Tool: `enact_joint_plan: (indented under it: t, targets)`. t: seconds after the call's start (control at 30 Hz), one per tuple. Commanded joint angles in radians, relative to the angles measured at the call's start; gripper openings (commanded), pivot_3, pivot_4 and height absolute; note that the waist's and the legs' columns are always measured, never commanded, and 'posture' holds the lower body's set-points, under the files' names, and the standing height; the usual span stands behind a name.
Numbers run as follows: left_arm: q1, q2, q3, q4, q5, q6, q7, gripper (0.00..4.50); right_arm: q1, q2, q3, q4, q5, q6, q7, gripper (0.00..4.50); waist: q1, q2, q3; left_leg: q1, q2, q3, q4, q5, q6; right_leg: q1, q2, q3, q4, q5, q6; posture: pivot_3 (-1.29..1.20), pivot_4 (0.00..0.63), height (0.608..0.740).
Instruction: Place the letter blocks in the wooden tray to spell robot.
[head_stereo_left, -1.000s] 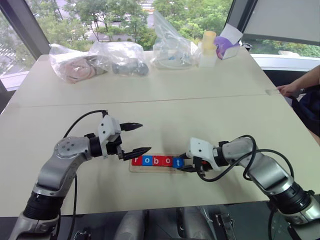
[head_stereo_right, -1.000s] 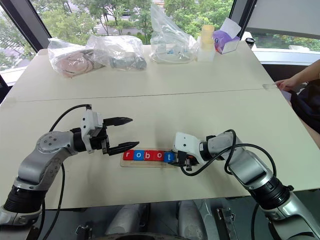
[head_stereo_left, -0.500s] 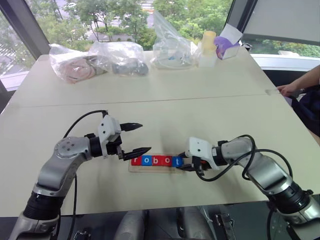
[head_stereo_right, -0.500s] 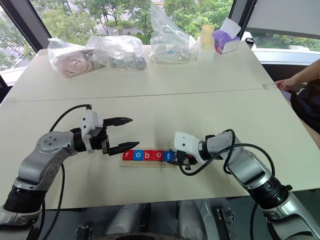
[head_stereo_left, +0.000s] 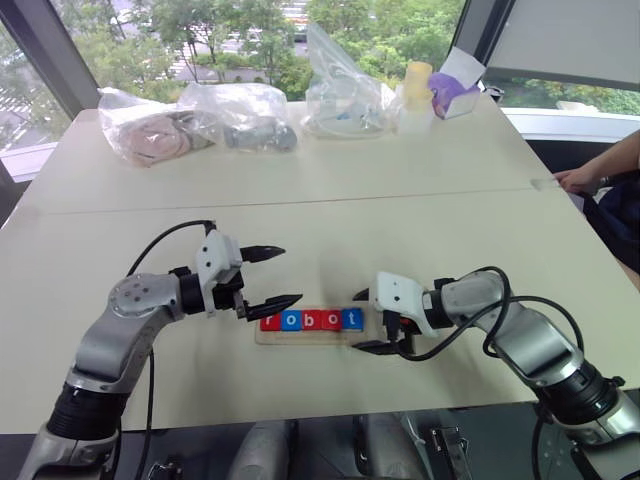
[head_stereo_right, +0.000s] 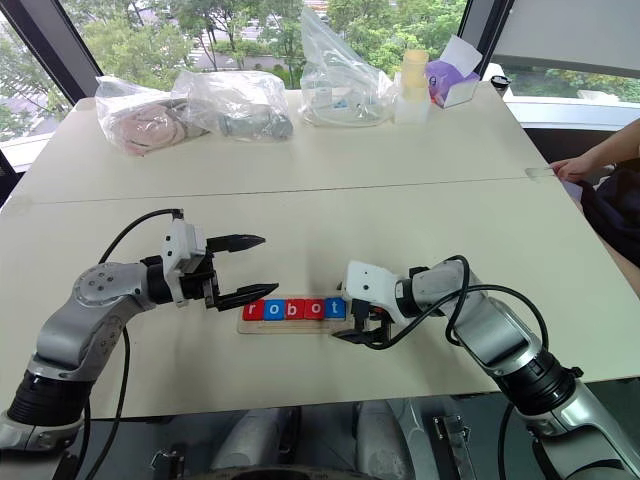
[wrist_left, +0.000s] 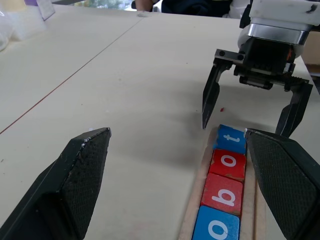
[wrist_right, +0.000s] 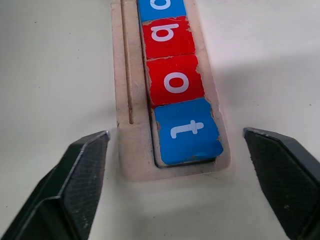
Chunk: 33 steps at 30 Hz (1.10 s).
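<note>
Reading "robot" in white lowercase, the five blocks (head_stereo_left: 311, 320) sit in a row in the tray (wrist_right: 131, 150): red r, blue o, red b, red o, blue t (wrist_right: 187, 131). The right gripper (head_stereo_left: 366, 321) is at the t end with its fingers spread wide, one on each side of the tray's end, touching nothing. The left gripper (head_stereo_left: 278, 276) hangs just beside the r end, fingers also spread and empty. The tray lies between the two grippers on the table (head_stereo_left: 420, 210).
</note>
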Motion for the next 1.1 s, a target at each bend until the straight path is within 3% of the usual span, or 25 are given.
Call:
enact_joint_plan:
  t: [0.03,0.37,1.1]
  targets:
    - [-0.007,0.000,0.011,-0.027,-0.013,-0.002,0.001,4.50,-0.048,-0.004,-0.055,0.033,-0.004,-0.019,-0.020,4.46,-0.001,0.000,0.000,0.000,0.000,0.000,0.000,0.000,0.000,0.000,0.000,0.000,0.000,0.000,0.000,0.00,0.150,0.740]
    - [-0.009,-0.002,0.011,-0.029,-0.013,0.000,0.003,4.50,-0.119,0.058,-0.083,0.213,-0.080,-0.102,-0.147,4.46,0.000,0.000,0.000,0.000,0.000,0.000,-0.001,0.000,0.000,0.000,0.000,0.000,0.000,0.000,0.000,0.00,0.150,0.740]
    - [-0.013,-0.004,0.009,-0.027,-0.011,-0.001,0.006,4.50,-0.058,0.062,-0.086,0.088,-0.051,-0.058,-0.083,4.46,-0.001,0.000,0.000,0.000,0.000,0.000,0.000,0.000,0.000,0.000,0.000,0.000,0.001,0.000,-0.001,0.00,0.150,0.740]
